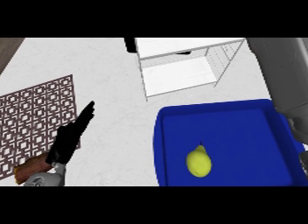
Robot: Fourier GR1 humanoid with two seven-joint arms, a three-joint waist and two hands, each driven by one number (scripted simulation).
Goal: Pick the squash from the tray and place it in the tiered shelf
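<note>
— Where's the squash [198,162]?
— Lying in the blue tray [176,131], shelf [179,70] just behind.
— Hands?
— Left hand [71,139] over the worktop [118,113], fingers straight, holding nothing. Right hand isn't visible.

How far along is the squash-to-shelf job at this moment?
Nothing looks done yet: the yellow pear-shaped squash lies in the blue rectangular tray, untouched. The left robot hand rests open over the counter, holding nothing; the right robot hand is out of view. Grasping, lifting and placing in the white tiered shelf all remain.
</note>
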